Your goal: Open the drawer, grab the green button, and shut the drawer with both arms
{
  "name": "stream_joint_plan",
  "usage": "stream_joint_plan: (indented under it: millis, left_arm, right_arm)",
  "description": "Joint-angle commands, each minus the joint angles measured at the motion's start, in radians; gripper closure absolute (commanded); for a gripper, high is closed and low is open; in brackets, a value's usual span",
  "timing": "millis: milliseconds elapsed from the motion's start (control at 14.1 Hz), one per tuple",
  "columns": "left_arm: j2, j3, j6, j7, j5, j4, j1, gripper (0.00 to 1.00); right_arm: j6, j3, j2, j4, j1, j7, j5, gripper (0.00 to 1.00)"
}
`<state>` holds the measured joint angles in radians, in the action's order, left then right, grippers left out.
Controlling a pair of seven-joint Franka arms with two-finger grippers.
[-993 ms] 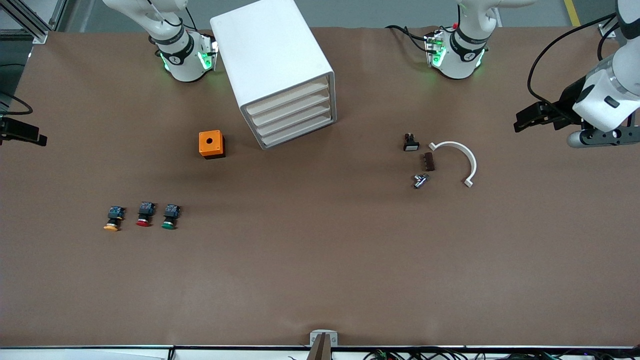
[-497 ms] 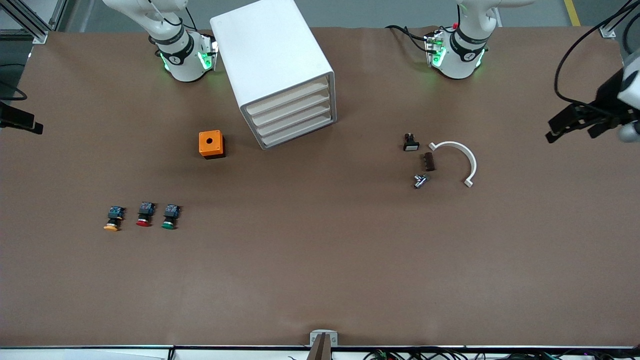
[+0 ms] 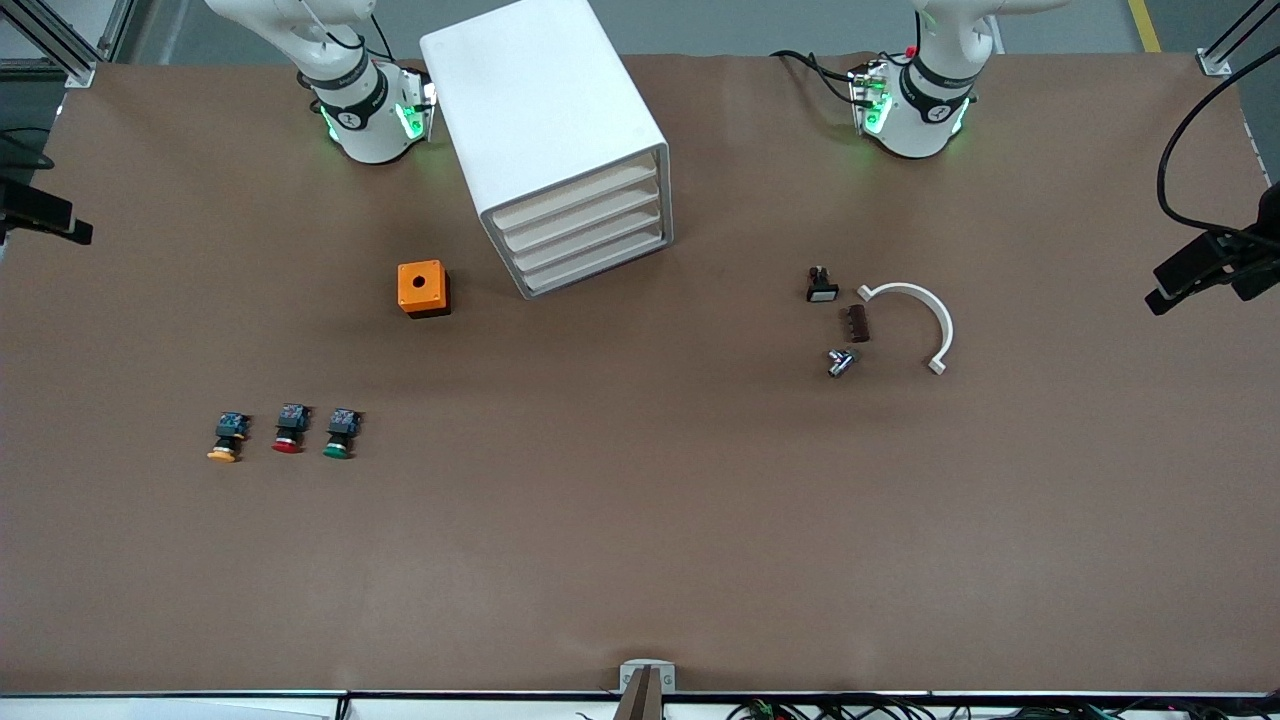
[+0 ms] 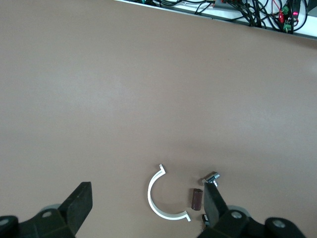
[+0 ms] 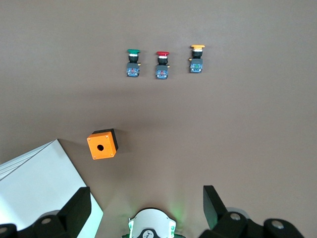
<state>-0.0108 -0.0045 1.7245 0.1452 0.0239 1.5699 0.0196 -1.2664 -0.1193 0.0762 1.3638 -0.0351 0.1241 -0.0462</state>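
Left gripper (image 3: pixel 1185 280) has been carried out toward the tabletop edge at the left arm's end; only its open black fingers are seen there now, the white wrist gone from the front view. Right gripper (image 3: pixel 45 215) has been shifted slightly at the right arm's edge.

An orange box (image 3: pixel 423 288) with 1 round hole in its top sits on the brown table (image 3: pixel 640 520). Nearer the camera lie a red button (image 3: pixel 289 429) and a yellow button (image 3: pixel 227 438), side by side. Toward the left arm's end lie a white curved clip (image 3: pixel 925 318), a brown block (image 3: pixel 858 323), a black switch (image 3: pixel 821 285) and a small metal part (image 3: pixel 840 361), close together.
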Motion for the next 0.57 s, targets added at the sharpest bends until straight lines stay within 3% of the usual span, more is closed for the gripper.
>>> stream_joint_plan:
  millis: [0, 213, 497]
  left_arm:
    - [-0.018, -0.003, -0.017, -0.015, -0.024, -0.037, -0.007, 0.01]
    - [-0.02, -0.005, -0.017, -0.024, -0.022, -0.036, -0.009, 0.01]
    - [-0.018, -0.009, -0.019, -0.024, -0.016, -0.036, -0.01, 0.0]
  right_arm:
    - [-0.079, 0.004, -0.137, 0.174, 0.014, -0.032, -0.006, 0.0]
    - [-0.142, 0.004, -0.223, 0.288, 0.008, -0.04, -0.006, 0.0]
    - [-0.137, 0.012, -0.243, 0.296, 0.006, -0.084, -0.003, 0.0]
